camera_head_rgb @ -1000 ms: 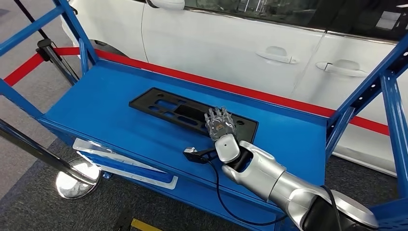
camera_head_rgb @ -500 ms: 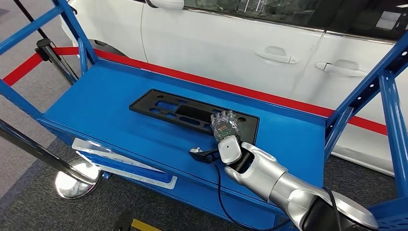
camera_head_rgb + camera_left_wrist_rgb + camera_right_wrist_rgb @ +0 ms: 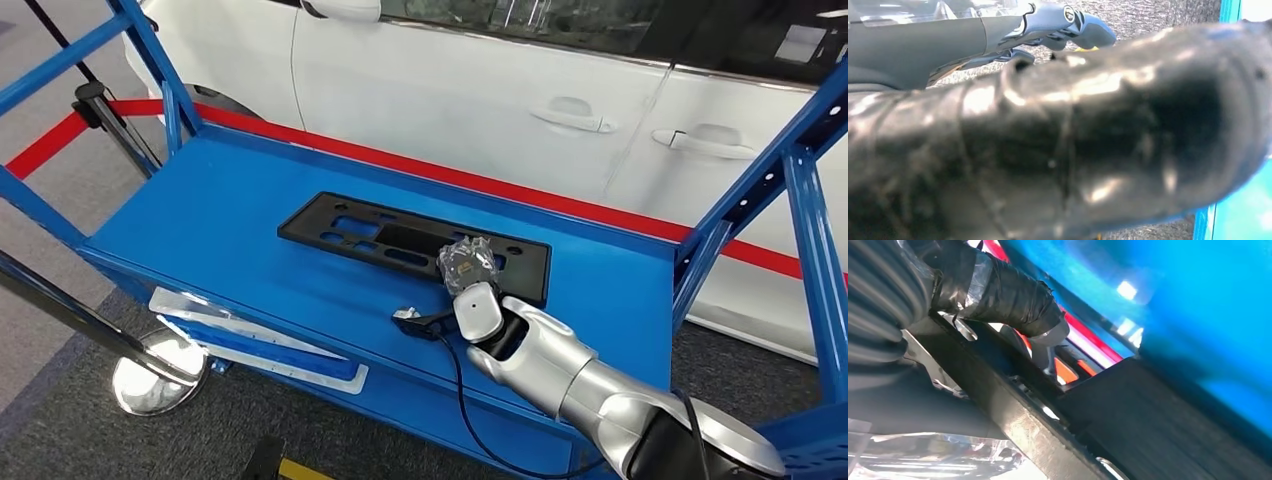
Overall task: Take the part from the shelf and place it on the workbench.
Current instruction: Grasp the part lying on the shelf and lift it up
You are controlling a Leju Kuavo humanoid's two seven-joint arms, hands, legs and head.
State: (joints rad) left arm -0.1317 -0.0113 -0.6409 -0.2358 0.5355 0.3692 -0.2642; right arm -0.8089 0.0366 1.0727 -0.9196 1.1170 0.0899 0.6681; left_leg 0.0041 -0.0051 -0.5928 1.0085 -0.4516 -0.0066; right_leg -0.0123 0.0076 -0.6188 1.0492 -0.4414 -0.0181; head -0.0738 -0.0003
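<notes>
Part: the flat black slotted panel (image 3: 410,243) lies on the blue shelf deck (image 3: 230,215), its long side parallel to the white car (image 3: 480,90) behind.
Right hand: the right hand (image 3: 467,264) rests on the panel's near right end, fingers curled down over its edge and the thumb under it in the right wrist view, gripping the panel (image 3: 1013,410).
Left hand: the left hand (image 3: 1048,30) hangs above grey floor, fingers curled in and holding nothing.
Cable: a black cable (image 3: 455,385) runs along the right forearm.
</notes>
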